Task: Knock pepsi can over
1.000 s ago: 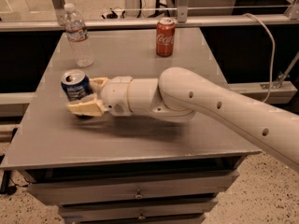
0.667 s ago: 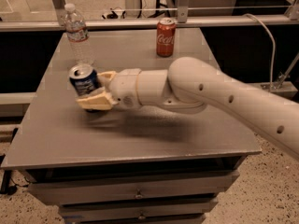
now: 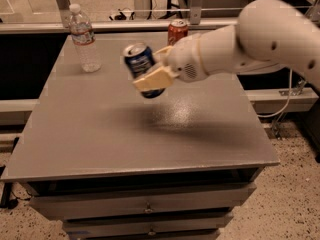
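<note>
1. The gripper (image 3: 146,70) is up in the air, over the middle of the surface (image 3: 125,134).
2. Its jaws are closed tight on the pepsi can (image 3: 140,63). One jaw lies across the front of the can and the other is behind it.
3. So the can is not next to the jaws. It sits right between them, and it does not touch the surface at all.
4. The can leans. Its silver top points up and toward the water bottle (image 3: 82,39), and its bottom points down toward the arm's side.
5. Its long way is more up than flat, so I think it is not knocked over yet.
6. I think the next move depends on this lean. The can has to come down and tip more until it lies on its side.
7. The red Coca-Cola can (image 3: 177,31) stands behind the arm at the back edge. The bottle stands at the back left. Both are well apart from the pepsi can.
</note>
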Robot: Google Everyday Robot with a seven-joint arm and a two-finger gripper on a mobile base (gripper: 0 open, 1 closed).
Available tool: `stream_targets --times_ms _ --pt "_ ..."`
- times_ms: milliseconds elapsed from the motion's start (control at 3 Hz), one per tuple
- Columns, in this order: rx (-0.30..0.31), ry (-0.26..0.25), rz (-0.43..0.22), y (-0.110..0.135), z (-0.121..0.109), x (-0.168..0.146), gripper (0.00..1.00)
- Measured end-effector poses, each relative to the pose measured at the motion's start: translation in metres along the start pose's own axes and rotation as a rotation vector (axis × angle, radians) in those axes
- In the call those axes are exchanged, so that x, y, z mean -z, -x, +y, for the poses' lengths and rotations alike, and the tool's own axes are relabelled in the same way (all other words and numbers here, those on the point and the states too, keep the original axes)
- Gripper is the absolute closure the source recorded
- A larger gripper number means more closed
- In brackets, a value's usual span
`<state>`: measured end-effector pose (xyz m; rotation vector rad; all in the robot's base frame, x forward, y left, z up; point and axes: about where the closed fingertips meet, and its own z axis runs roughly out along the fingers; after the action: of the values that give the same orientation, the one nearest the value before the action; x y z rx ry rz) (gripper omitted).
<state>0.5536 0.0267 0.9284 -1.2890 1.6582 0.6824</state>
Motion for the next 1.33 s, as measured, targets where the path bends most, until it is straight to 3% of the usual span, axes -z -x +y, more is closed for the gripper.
stream_targets --times_ms 333,667,1000,1333 --pt "-0.053 -0.039 0.152 -0.028 -0.033 0.062 1.00" --pt "-0.077 -0.031 0.325 -0.051 -0.045 0.102 1.00" --pt "-0.066 0.041 0.519 -0.076 -0.046 0.108 1.00" --pt "-0.023 0.160 0.695 -0.099 -0.034 0.091 1.00"
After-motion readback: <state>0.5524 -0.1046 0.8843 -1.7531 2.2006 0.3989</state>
